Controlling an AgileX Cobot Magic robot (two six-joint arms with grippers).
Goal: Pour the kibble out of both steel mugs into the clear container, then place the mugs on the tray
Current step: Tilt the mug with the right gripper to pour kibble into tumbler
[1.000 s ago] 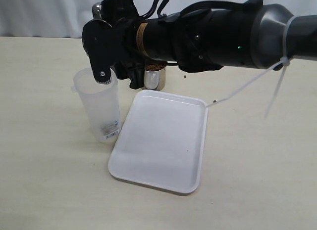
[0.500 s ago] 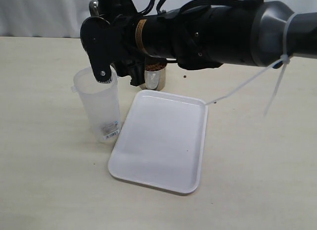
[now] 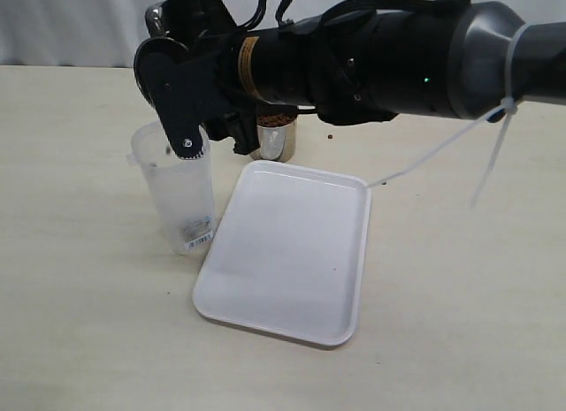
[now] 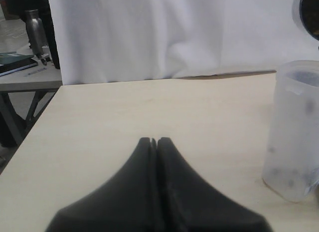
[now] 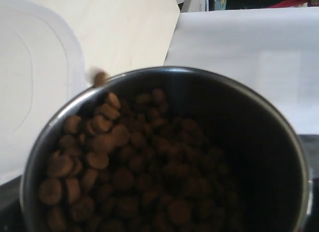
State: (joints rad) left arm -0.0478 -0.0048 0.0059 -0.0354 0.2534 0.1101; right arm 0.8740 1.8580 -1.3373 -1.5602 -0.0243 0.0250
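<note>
Gripping 1 steel mug [image 5: 264, 137] w/ right tool [image 3: 181, 26]; 2nd mug [image 3: 276, 139] free; left tool [image 4: 154, 142] clenched.

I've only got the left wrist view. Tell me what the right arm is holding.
Observer: A steel mug, tipped, with kibble heaped toward its lower rim.
Operator: Report where it sits relative to the container.
Observer: In the exterior view it is just above the clear container, its rim over the mouth.
Operator: Now locate the other mug.
Observer: The second mug stands upright on the table just behind the tray, filled with kibble.
</note>
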